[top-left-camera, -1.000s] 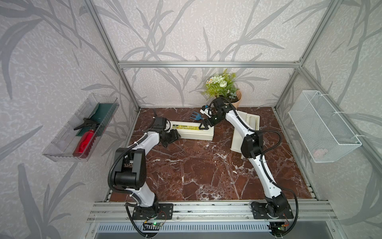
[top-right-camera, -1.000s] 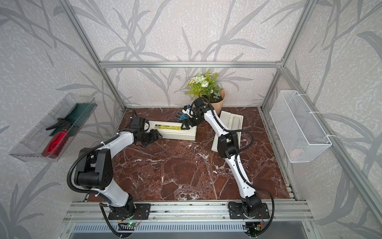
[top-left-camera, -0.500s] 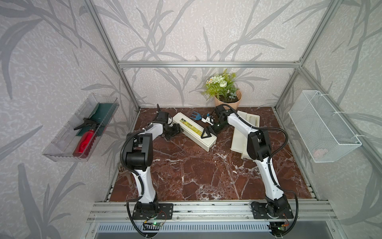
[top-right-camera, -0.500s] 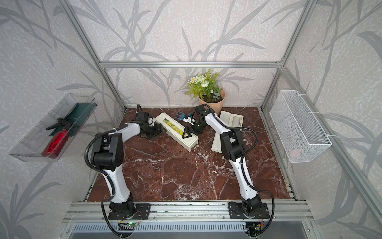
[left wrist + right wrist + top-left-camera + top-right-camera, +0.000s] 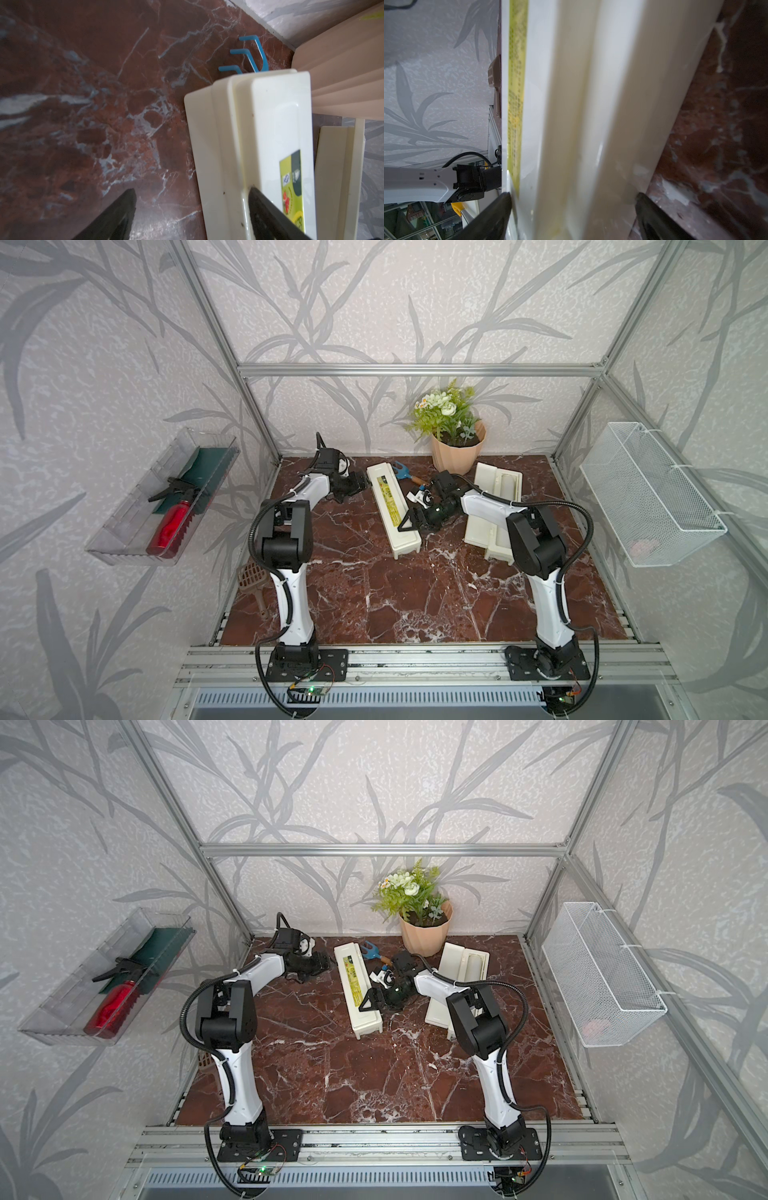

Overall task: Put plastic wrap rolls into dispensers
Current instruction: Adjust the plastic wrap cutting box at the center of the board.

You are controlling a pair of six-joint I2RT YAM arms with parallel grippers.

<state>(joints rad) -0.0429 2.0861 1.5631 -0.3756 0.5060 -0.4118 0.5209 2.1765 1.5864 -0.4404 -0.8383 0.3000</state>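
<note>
Marble tabletop (image 5: pixel 374 593), red-brown, veined white.

Left end effector (image 5: pixel 191 189) hung low, with one end of the closed dispenser (image 5: pixel 390 506) just to its right. Jaws stood apart: one finger (image 5: pixel 264 209) close to the cream lid beside the yellow-green label, the other finger (image 5: pixel 118 214) over bare marble, clear of the box's edge. Nothing was clamped between them. Ahead of its fingertips, past the box's end, lay a blue three-tined hand rake (image 5: pixel 249 56), and beside that stood the ribbed beige flower pot (image 5: pixel 336 83).

Right end effector (image 5: pixel 573 195) sat at the other half of the same dispenser, reaching in from the side. Jaws were spread wide and astride the box, one finger (image 5: pixel 494 216) by the label face, the other (image 5: pixel 652 216) down at the marble side. The wrist view was blurred, so I could not tell whether the pads pressed the box or merely flanked it.

Open dispenser (image 5: pixel 485 483) lay behind the right end effector, past its wrist, lid thrown back and partly covered by the arm. One plastic wrap roll (image 5: pixel 506 486) lay inside its trough, toward the flower-pot end. The two boxes lay near each other, not touching.
</note>
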